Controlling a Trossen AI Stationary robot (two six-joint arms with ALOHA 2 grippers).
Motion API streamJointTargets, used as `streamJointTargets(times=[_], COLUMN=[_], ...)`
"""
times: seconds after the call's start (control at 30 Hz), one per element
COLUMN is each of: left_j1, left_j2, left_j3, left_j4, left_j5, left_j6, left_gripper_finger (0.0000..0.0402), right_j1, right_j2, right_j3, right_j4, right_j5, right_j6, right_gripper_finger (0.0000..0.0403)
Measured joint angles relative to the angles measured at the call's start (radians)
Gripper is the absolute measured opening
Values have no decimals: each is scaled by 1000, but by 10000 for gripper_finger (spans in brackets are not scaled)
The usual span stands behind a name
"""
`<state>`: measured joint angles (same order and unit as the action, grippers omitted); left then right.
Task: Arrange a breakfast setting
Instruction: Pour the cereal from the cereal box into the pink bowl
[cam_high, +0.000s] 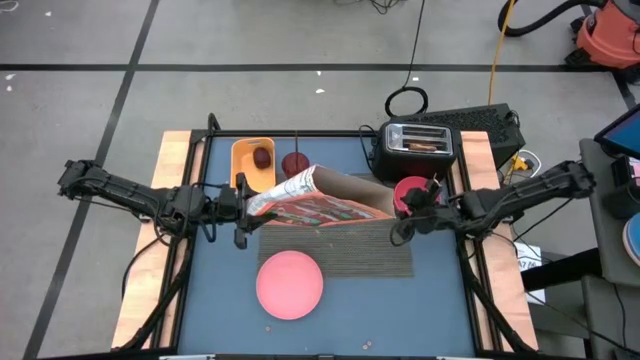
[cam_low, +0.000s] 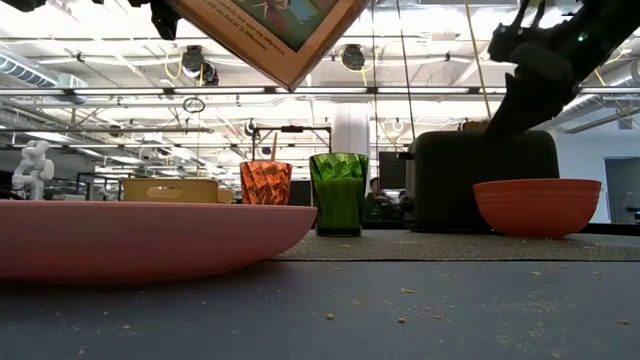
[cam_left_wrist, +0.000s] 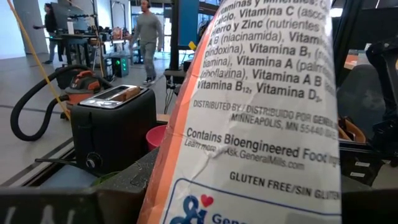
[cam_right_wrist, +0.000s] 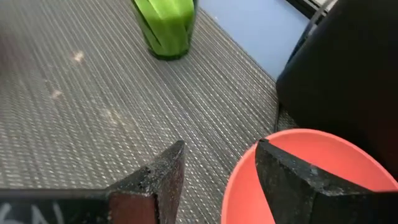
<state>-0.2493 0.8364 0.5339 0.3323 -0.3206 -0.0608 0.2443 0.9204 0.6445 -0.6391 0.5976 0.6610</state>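
While the left gripper (cam_high: 243, 207) clamps the tilted cereal box (cam_high: 320, 200) above the placemat (cam_high: 350, 250), note the plate (cam_high: 290, 284) nearer you. Low view: box raised, presumably to pour. Right wrist: right gripper (cam_right_wrist: 217, 168), fingers apart, is above the bowl (cam_right_wrist: 298, 180) rim, not yet touching it.

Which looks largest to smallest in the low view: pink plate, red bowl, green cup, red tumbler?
1. Pink plate, though it sits nearest the camera, which inflates it.
2. Red bowl.
3. Green cup.
4. Red tumbler, which looks smaller than the cup and seems to stand farther back, so that pair is unsure.
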Motion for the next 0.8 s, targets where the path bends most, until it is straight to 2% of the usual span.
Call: streamJointTargets(times=[0.13, 0.33, 0.8], left_j1=[0, 0, 0], left_j2=[0, 0, 0], left_j3=[0, 0, 0], left_j4=[0, -10, -23], left_j5=[0, 0, 0], left_j6=[0, 0, -5], left_gripper_finger=[210, 210, 210], right_j1=[-18, -41, -92], right_j2=[46, 108, 224], right_j3=[0, 0, 0], right_j4=[-23, -36, -70], right_j5=[-4, -74, -78], right_j6=[1, 7, 5], right_gripper_finger=[185, 185, 180])
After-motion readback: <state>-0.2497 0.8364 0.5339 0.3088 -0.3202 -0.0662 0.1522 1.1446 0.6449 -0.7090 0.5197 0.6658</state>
